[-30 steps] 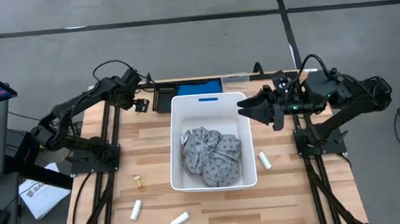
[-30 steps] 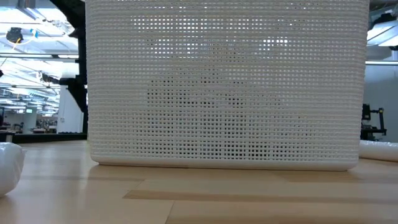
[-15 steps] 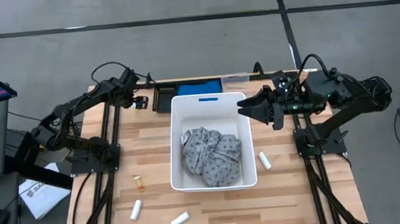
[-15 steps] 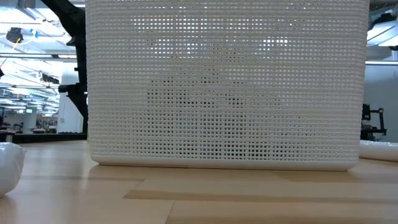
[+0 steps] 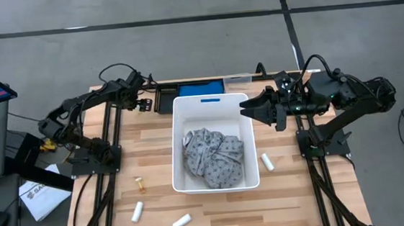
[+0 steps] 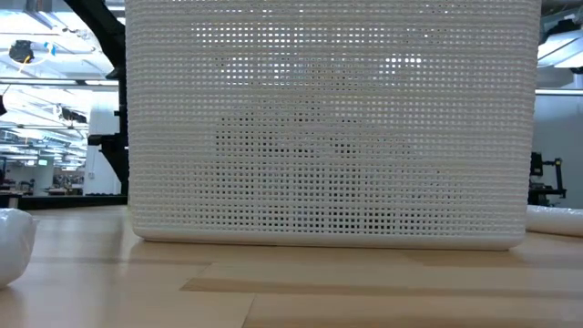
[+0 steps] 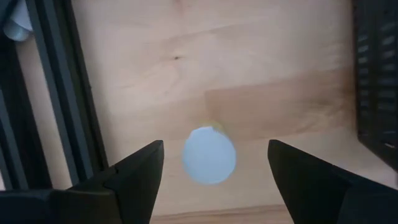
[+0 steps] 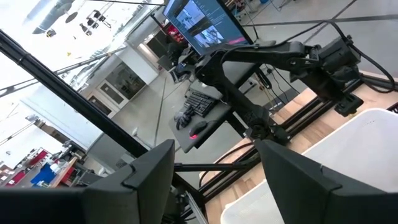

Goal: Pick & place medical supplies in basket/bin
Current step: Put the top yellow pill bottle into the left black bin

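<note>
The white tub (image 5: 177, 140) stands mid-table, its perforated wall (image 6: 328, 128) filling the low view. The grey speckled fabric (image 5: 213, 155) lies crumpled inside it. Three white rolls lie on the wood: one (image 5: 266, 161) right of the tub and two (image 5: 137, 212) (image 5: 181, 221) near the front edge. A tiny pale bit (image 5: 141, 183) lies left of the tub. My left gripper (image 5: 141, 103) hangs open at the far left, above a small pale round thing (image 7: 209, 155) on the wood. My right gripper (image 5: 246, 109) is open over the tub's far right rim.
A blue box (image 5: 211, 88) and a dark holder (image 5: 165, 100) sit just behind the tub's far end. Black frame rails (image 7: 56, 93) run along both table sides. In the low view, rolls (image 6: 14, 244) (image 6: 556, 219) lie at either side of the tub.
My left arm has shifted its pose at the table's far left; in the low view its dark shape has come lower beside the tub. The right arm, the tub, the fabric and the rolls have stayed where they were.
</note>
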You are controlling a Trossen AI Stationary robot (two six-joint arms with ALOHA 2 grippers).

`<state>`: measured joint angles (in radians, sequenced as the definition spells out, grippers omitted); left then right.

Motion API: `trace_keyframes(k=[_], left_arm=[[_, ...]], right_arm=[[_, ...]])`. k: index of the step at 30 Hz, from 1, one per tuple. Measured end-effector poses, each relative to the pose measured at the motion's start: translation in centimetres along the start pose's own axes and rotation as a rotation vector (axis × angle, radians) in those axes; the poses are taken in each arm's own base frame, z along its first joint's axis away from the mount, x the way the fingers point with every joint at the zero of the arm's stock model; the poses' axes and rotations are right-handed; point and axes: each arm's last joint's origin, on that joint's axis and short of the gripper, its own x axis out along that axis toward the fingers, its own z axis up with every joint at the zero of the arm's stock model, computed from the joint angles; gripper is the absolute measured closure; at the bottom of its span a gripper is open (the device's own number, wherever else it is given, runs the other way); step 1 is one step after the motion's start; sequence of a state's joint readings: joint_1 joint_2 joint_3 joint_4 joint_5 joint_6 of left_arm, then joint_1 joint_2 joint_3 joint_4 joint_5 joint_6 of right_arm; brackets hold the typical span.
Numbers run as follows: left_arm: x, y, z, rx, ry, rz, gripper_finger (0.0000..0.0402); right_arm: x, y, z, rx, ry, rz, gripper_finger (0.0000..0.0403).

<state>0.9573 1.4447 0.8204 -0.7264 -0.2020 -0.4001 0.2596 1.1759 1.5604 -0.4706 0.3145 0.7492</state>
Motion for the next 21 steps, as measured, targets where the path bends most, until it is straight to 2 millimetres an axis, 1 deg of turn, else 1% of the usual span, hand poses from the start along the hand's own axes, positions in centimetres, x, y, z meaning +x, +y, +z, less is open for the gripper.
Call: trace_keyframes(k=[3, 6, 14, 21], left_arm=[[0.49, -0.14, 0.07, -0.003, 0.013, 0.005, 0.0125], [0.82, -0.24, 0.13, -0.019, 0.019, 0.008, 0.0137], [1.04, -0.34, 0.25, -0.024, 0.014, 0.006, 0.0203], [1.03, -0.34, 0.26, -0.024, 0.014, 0.006, 0.0247]], right_arm=[[0.00, 0.00, 0.00, -0.001, 0.000, 0.000, 0.0168], [0.00, -0.01, -0.01, -0.001, 0.001, -0.001, 0.0168], [0.00, -0.07, -0.07, -0.004, 0.007, -0.007, 0.0168], [0.00, -0.14, -0.15, -0.007, 0.015, -0.014, 0.0168]])
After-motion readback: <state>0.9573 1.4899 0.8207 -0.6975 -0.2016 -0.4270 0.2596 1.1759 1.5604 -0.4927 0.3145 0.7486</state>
